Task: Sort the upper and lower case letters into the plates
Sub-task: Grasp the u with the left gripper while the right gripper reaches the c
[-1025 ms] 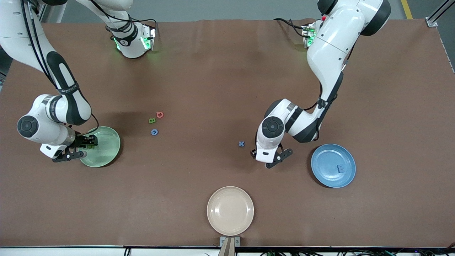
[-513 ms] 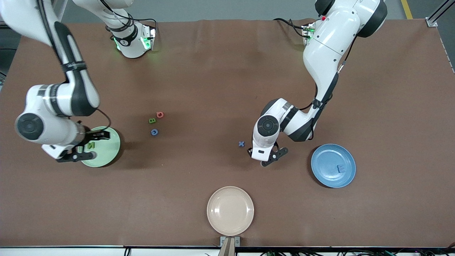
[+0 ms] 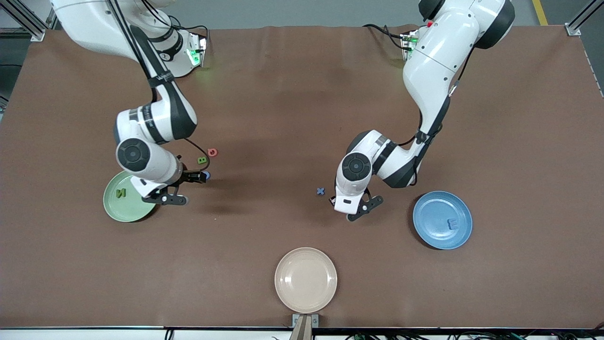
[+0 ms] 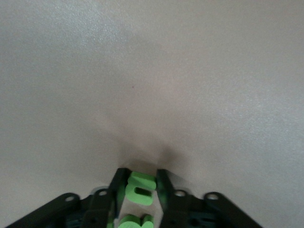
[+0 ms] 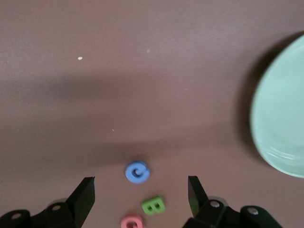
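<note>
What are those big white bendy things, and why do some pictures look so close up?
Those are two white robot arms, each ending in a two-finger gripper. The big picture looks down on the brown table from a high camera. The two close-ups come from cameras on the arms' wrists. On the table are a pale green plate holding a green N, a blue plate holding a blue E, a beige plate, a blue x, and a little group: blue c, green B, pink letter. The right gripper hangs open over the blue c. The left gripper pinches a small green letter.
</note>
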`<state>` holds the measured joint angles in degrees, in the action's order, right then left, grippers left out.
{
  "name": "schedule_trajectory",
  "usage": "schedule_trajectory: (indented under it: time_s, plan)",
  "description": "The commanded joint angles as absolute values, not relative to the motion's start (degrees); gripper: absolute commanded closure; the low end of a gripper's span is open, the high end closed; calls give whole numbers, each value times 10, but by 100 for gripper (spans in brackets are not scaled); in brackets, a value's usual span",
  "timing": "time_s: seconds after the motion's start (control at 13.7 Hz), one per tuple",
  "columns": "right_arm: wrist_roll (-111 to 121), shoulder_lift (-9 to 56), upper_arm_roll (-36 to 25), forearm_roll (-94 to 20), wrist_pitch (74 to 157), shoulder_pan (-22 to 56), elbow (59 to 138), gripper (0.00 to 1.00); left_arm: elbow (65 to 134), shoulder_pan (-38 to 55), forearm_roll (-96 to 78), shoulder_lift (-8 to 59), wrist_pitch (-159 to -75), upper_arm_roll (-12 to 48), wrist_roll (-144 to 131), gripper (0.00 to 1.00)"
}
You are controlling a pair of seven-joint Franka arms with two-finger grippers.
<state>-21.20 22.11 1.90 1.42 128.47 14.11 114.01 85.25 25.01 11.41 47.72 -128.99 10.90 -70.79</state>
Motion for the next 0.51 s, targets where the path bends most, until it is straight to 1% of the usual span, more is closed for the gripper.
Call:
schedule_trajectory:
  time_s: [0.0, 0.15, 0.37, 0.44]
  plan:
    - [-220, 214, 15, 9, 1376, 154, 1220, 8, 859, 239, 116, 480, -1296, 106, -706, 93]
    - [-220, 226, 15, 9, 1403, 158, 1230, 8, 857, 236, 117, 476, -1294, 106, -703, 98]
    - [-220, 242, 16, 9, 1404, 159, 1236, 9, 855, 209, 124, 449, -1293, 103, -700, 100]
    - [-220, 242, 16, 9, 1404, 158, 1237, 11, 855, 194, 124, 433, -1292, 103, -690, 100]
